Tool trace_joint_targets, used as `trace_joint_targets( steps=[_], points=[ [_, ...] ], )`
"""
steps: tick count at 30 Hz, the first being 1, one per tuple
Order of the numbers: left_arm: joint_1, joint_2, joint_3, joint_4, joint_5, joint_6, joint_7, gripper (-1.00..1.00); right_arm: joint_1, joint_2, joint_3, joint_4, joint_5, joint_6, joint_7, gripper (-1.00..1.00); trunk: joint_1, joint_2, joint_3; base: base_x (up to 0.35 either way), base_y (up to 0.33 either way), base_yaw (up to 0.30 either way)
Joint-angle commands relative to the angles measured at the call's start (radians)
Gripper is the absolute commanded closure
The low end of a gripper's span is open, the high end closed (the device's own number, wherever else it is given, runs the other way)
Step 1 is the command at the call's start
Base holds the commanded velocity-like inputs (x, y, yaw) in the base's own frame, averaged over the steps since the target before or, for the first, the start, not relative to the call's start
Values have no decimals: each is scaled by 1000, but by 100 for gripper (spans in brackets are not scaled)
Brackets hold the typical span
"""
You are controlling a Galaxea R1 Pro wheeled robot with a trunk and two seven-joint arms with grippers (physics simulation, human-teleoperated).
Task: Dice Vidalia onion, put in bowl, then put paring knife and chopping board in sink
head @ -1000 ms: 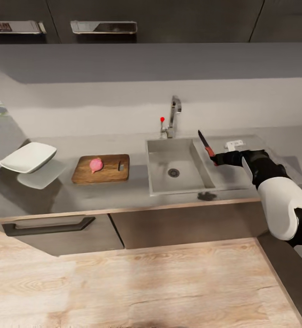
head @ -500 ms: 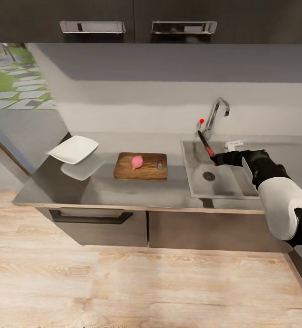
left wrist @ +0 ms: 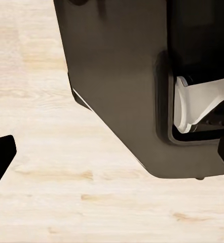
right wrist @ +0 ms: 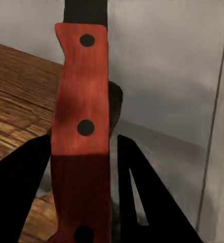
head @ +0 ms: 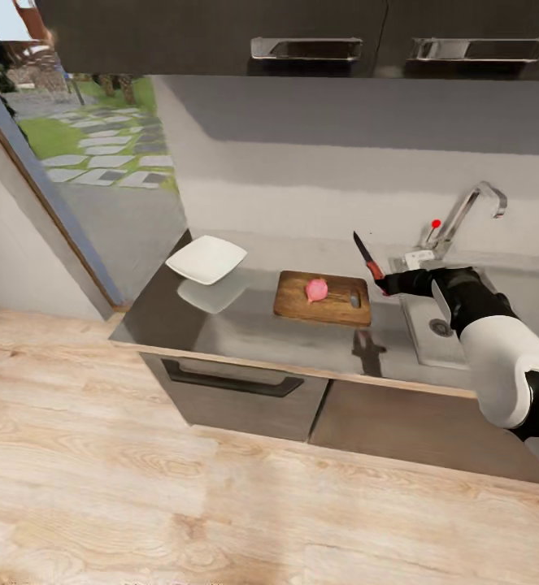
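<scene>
- Bare table in front of chopping board; open approach from the floor side.
- Bowl at the table's left end, apart from the board.
- Tap stands behind the sink.
- Upper cabinets overhang the back.

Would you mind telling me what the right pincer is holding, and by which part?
The right pincer holds the paring knife by its red handle, blade pointing up.

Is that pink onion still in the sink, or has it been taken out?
Out. The pink onion rests on the brown wooden chopping board, on the grey countertop beside the steel sink.
</scene>
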Motion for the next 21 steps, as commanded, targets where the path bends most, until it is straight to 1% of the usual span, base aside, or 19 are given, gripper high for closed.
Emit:
trace_joint_targets(
  steps=[1, 3, 6, 8, 11, 14, 17, 19, 21],
  points=[
    [0, 1, -3, -4, 2, 6, 7, -100, -1, 0, -9, -2, 9, 5, 9, 100, 1, -2, -1, 0, 299, 112],
    [0, 1, -3, -9, 2, 6, 8, -100, -1, -2, -10, -2, 9, 4, 9, 100, 1, -2, -1, 0, 250, 59],
    [0, 0, -3, -12, 2, 7, 8, -100, -1, -5, -10, -2, 11, 4, 10, 100, 1, -2, -1, 0, 88, 19],
    [0, -3, -3, -14, 1, 7, 7, -100, -1, -8, -10, -4, 12, 3, 10, 100, 1, -2, -1, 0, 30, 6],
    [0, -11, -3, -18, 1, 5, 2, -100, -1, -24, -10, -6, 12, 3, 10, 100, 1, -2, -1, 0, 7, 2],
    [0, -11, -3, -19, 0, 3, -2, -100, -1, -31, -10, -15, 13, 3, 10, 100, 1, -2, -1, 0, 2, 0],
    [0, -12, -3, -21, -1, 3, -3, -100, -1, -45, -10, -20, 14, 3, 9, 100, 1, -2, -1, 0, 0, 0],
    [0, -12, -3, -22, -1, 3, -3, -100, -1, -48, -9, -21, 14, -1, 4, 100, 1, -2, -1, 0, 0, 0],
    [0, -12, -3, -24, -1, 2, -3, -100, -1, -50, -8, -21, 14, -29, -24, 100, 1, -2, -1, 0, 0, 0]
  ],
)
